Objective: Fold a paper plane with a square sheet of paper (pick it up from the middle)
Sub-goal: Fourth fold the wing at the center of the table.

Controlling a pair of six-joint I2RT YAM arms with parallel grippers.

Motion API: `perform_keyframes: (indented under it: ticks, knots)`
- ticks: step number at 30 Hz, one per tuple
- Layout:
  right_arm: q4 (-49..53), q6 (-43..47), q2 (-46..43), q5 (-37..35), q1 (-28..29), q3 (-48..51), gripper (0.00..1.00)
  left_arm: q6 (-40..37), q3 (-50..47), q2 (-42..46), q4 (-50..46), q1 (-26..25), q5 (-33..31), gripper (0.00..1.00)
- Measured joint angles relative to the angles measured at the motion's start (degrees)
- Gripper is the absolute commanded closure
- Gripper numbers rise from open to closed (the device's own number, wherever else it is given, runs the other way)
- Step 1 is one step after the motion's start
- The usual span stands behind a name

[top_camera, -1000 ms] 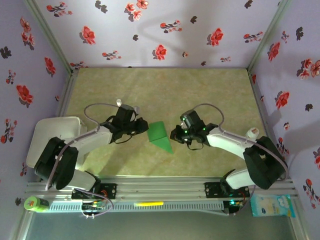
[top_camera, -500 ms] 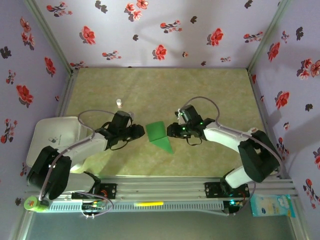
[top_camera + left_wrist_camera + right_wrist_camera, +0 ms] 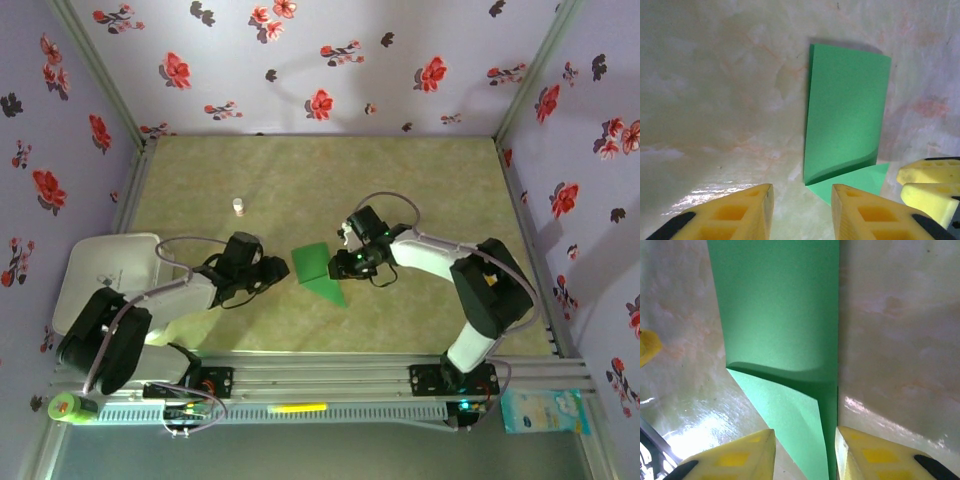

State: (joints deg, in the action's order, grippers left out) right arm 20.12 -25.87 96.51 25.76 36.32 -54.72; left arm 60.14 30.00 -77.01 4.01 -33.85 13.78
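The square sheet of paper [image 3: 318,270] lies on the table as a folded bright-green shape, with a rectangular flap over a pointed triangular end. In the left wrist view the paper [image 3: 847,110] sits ahead and to the right, its flap curling slightly above the lower layer. My left gripper [image 3: 283,268] is just left of it, open [image 3: 802,200] over bare table. My right gripper [image 3: 340,268] stands at its right edge, open [image 3: 805,440], and the paper's [image 3: 780,315] pointed end runs between the fingers. The right gripper's fingertips [image 3: 930,187] show in the left wrist view.
A tiny white bottle [image 3: 238,206] stands behind the left arm. A white tray [image 3: 100,275] lies at the table's left side. Floral walls close three sides, and a metal rail [image 3: 320,385] runs along the near edge.
Both arms have come down lower. Both grippers have gone from shut to open. The bottle is uncovered.
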Motion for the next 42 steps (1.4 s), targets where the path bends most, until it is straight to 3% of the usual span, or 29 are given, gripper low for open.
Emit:
perform_keyframes:
  ticks: [13, 23, 30, 42]
  knots:
    - [-0.22, 0.57, 3.8, 1.03, -0.33, -2.23, 0.88, -2.71, 7.58, -5.55, -3.74, 0.0, 2.4, 0.65]
    - [-4.0, -0.68, 3.56, 2.86, -1.79, 0.5, 0.98, -3.74, 9.62, -7.23, -5.84, 0.24, 2.99, 0.63]
    - [-10.05, -3.96, 1.38, 6.82, -3.52, 4.68, 1.0, -3.67, 9.81, -8.74, -5.22, 1.49, 4.85, 0.55]
    - [-20.2, -9.18, -2.23, 12.61, -5.77, 10.45, 1.0, -3.04, 11.76, -13.9, -0.59, 3.02, 9.62, 0.54]
